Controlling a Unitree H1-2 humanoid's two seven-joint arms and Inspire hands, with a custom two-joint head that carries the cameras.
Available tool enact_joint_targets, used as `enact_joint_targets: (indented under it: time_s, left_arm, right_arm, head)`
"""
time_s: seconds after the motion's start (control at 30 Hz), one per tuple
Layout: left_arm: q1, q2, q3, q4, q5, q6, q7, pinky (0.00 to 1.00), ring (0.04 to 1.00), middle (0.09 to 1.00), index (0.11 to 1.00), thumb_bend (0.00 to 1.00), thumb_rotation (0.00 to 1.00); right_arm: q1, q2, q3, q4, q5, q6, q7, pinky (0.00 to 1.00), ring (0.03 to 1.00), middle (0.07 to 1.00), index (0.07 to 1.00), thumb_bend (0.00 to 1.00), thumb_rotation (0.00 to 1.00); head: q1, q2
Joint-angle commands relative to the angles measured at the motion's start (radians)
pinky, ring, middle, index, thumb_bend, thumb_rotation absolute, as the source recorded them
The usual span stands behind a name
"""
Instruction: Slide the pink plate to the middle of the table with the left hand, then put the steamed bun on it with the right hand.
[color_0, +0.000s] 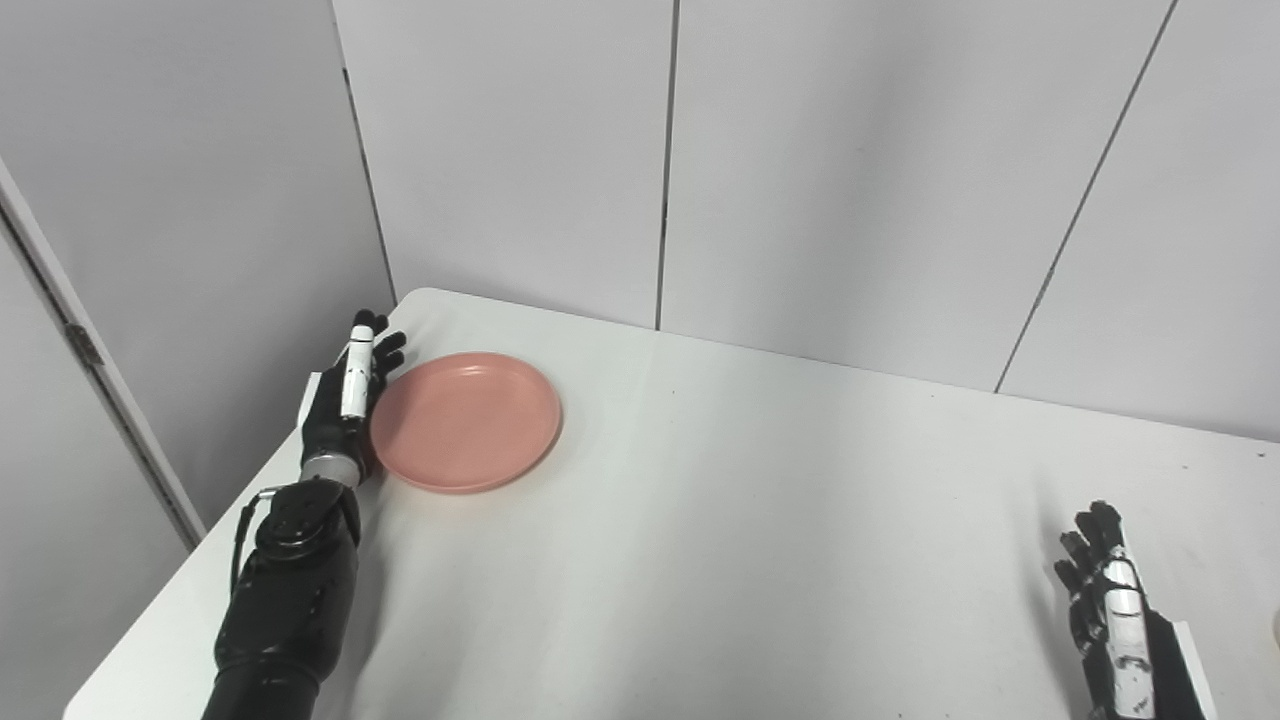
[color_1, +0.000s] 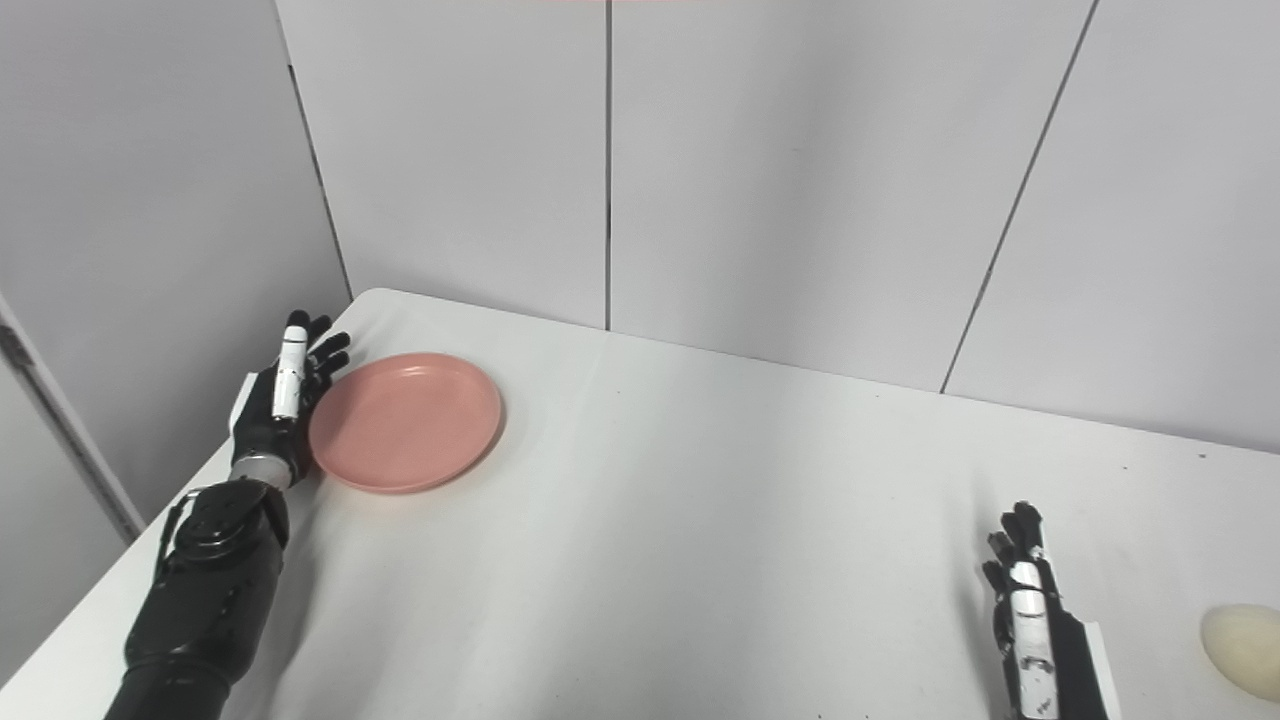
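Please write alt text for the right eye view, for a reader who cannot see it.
The robot's left hand stands edge-on against the left rim of an empty pink plate near the far left corner of a white table. The right hand waits open at bottom right, beside a steamed bun.

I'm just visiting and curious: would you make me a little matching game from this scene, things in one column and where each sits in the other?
Things:
1. pink plate
2. steamed bun
3. left hand
4. right hand

Places:
A. near right edge of the table
B. far left part of the table
C. open, against the plate's left rim
D. open, just left of the bun, apart from it

Pairs: 1-B, 2-A, 3-C, 4-D
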Motion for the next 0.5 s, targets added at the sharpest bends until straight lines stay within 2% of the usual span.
enact_joint_targets:
  time_s: [0.0,0.2,0.47]
  left_arm:
    - [-0.021,0.0,-0.019,-0.022,-0.031,0.052,-0.057,1.0,0.932,0.894,0.897,0.68,0.99]
    - [-0.023,-0.019,-0.022,-0.049,-0.09,0.107,-0.102,0.91,0.89,0.883,0.881,0.7,0.95]
    - [-0.034,-0.075,-0.043,-0.051,-0.164,0.083,-0.189,0.87,0.839,0.847,0.844,0.72,0.91]
  right_arm:
    - [-0.017,-0.004,-0.006,-0.031,0.003,-0.021,0.0,1.0,1.0,1.0,1.0,0.34,1.0]
    - [-0.019,-0.006,-0.006,-0.032,0.01,-0.017,0.005,1.0,1.0,1.0,1.0,0.35,0.98]
    - [-0.018,-0.004,-0.003,-0.035,-0.001,-0.017,0.0,1.0,1.0,1.0,1.0,0.35,0.98]
  head:
    - [0.0,0.001]
    - [-0.001,0.002]
    - [-0.003,0.004]
